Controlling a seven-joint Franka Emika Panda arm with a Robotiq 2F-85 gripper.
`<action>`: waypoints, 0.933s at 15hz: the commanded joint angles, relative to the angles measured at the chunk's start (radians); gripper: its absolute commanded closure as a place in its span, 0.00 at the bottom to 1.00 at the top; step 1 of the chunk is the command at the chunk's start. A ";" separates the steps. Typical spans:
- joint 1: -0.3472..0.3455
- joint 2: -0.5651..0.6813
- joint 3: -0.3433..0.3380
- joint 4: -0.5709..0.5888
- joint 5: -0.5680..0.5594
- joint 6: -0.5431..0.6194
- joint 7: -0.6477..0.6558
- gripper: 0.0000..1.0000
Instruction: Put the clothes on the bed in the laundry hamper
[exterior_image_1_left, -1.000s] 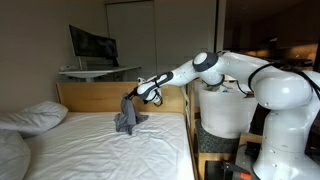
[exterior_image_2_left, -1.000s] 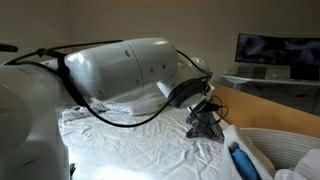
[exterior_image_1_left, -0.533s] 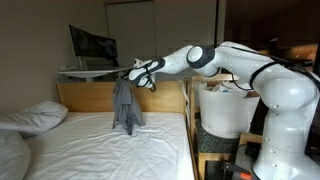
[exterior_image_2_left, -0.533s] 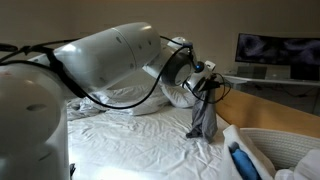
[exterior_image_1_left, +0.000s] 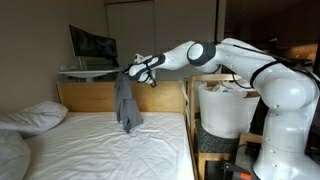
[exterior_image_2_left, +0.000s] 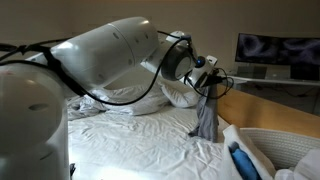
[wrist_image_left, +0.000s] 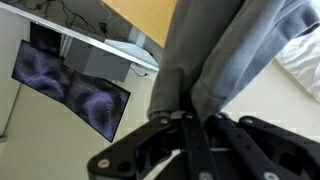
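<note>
Grey garment (exterior_image_1_left: 125, 105) raised higher since a second ago, now hanging full length over bed (exterior_image_1_left: 90, 150); unclear if hem touches it. Hand (exterior_image_1_left: 136, 70) pinching garment's top. Risk: small pinch slips during swing toward hamper (exterior_image_2_left: 285, 150); trailing hem snags hamper rim.

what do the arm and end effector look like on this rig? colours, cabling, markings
Arm: glossy white, rounded bulbous shells with darker seams at the joints. Black cables loop loosely along the outside of the links. End effector: black, with slim linkage-style fingers visible in the wrist view. No markings or labels are readable at this resolution, and there is no sleeve or cover.
</note>
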 joint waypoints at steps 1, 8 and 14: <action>-0.023 -0.041 0.030 -0.058 0.003 -0.057 0.010 0.95; -0.237 -0.167 0.499 -0.291 -0.001 -0.293 -0.001 0.95; -0.317 -0.252 0.602 -0.236 -0.007 -0.588 -0.158 0.95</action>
